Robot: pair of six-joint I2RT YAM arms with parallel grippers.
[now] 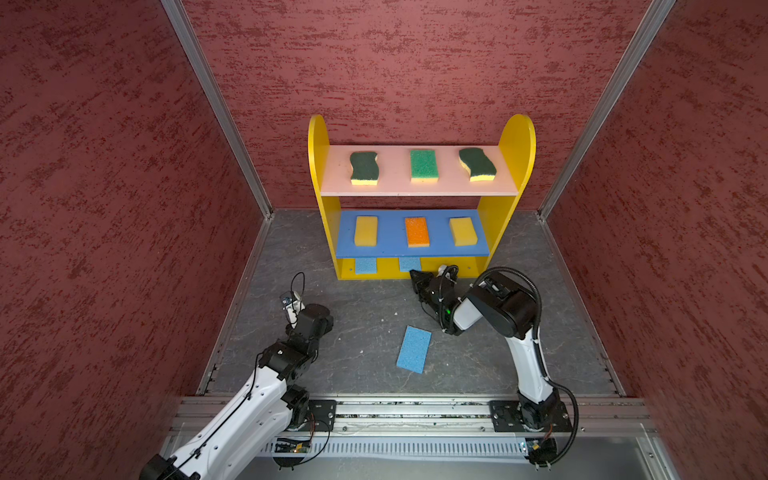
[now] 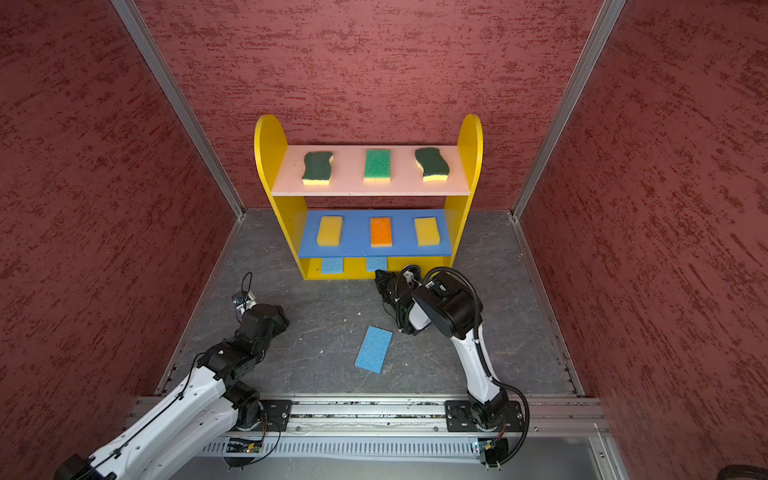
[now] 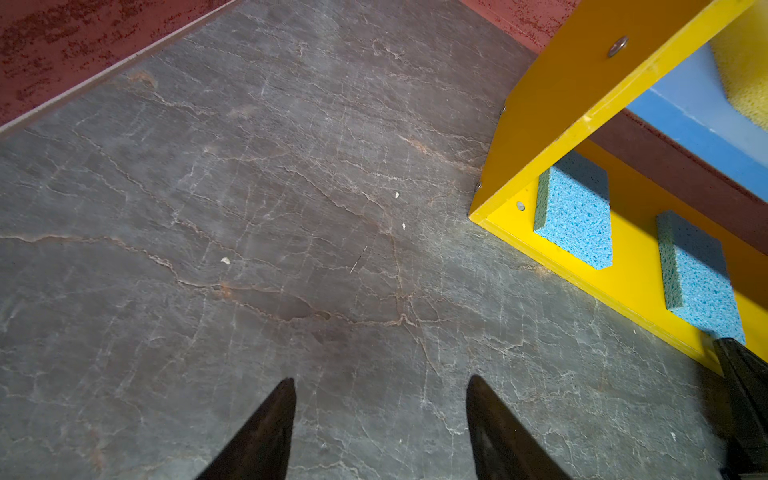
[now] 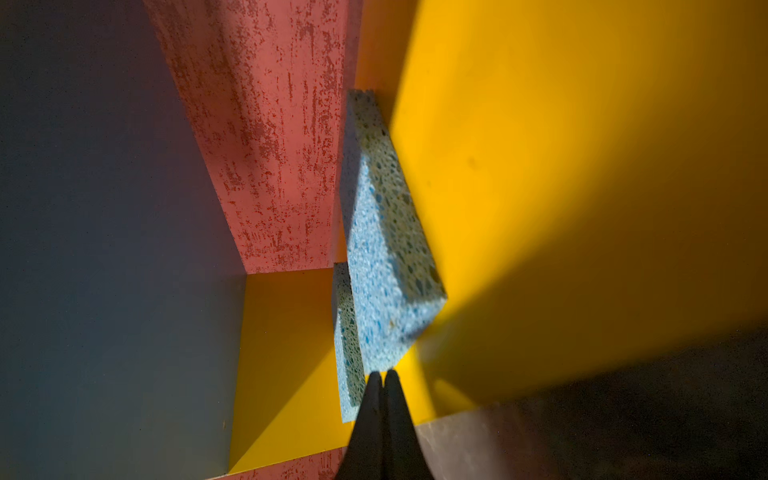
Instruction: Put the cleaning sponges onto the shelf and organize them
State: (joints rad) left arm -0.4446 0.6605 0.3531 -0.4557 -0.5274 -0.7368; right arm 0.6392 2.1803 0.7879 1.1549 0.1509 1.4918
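Shelf [image 1: 515, 137] at back of tabletop [image 1: 365, 316]: 6 sponges [image 1: 423, 165] on upper 2 boards, 2 blue sponges [image 1: 365, 265] on bottom board [image 1: 388, 268]. R arm stretches low & fwd; right hand [image 4: 380, 376] pinched closed, empty, tips at bottom board's front edge, just beside nearer blue sponge [image 4: 386, 257]. L arm folded; left hand [image 3: 380, 380] spread, empty, over bare tabletop. Third blue sponge [image 1: 414, 349] flat on tabletop btw arms, apart from both hands.
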